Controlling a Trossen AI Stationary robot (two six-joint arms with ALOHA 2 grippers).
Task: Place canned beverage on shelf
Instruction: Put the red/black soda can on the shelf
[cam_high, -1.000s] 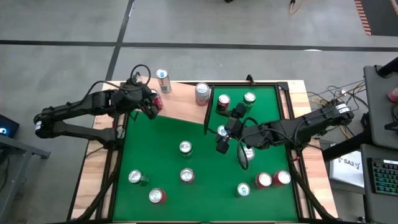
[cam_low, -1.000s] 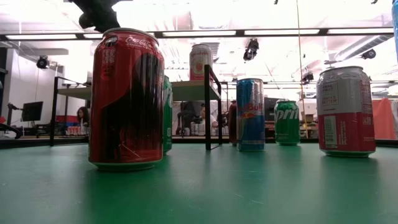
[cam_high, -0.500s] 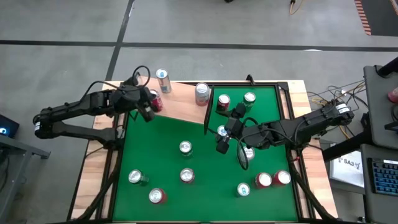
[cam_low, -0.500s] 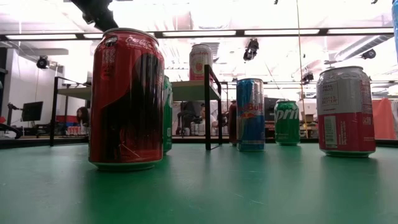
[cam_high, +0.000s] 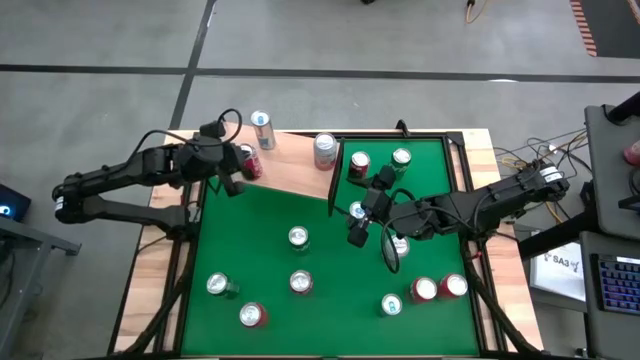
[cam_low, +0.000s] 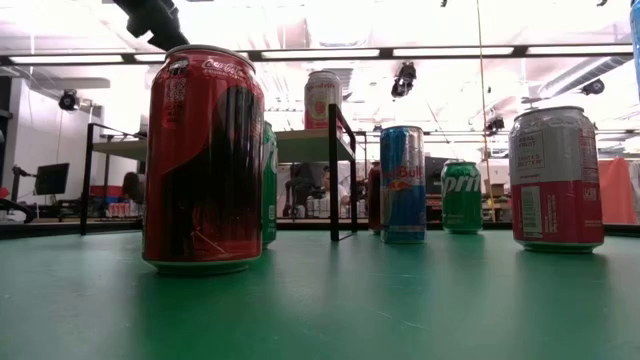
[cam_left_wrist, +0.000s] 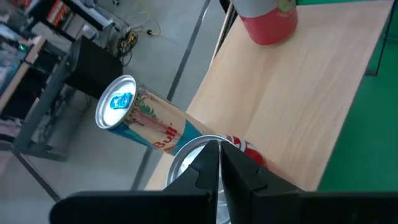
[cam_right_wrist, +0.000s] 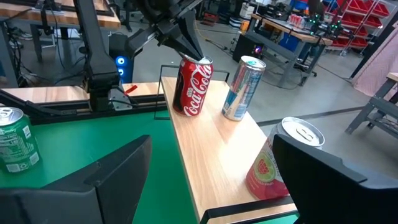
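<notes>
Three cans stand on the shelf (cam_high: 290, 165); left gripper (cam_high: 228, 186) closed, empty; right gripper (cam_high: 372, 222) spread; others remain.

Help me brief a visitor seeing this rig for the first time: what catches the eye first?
Cans stand scattered over the green table. Three more stand on the shelf at its far left corner, where the left gripper, shut, hovers over a red Coca-Cola can. The right gripper hangs open mid-table.
</notes>
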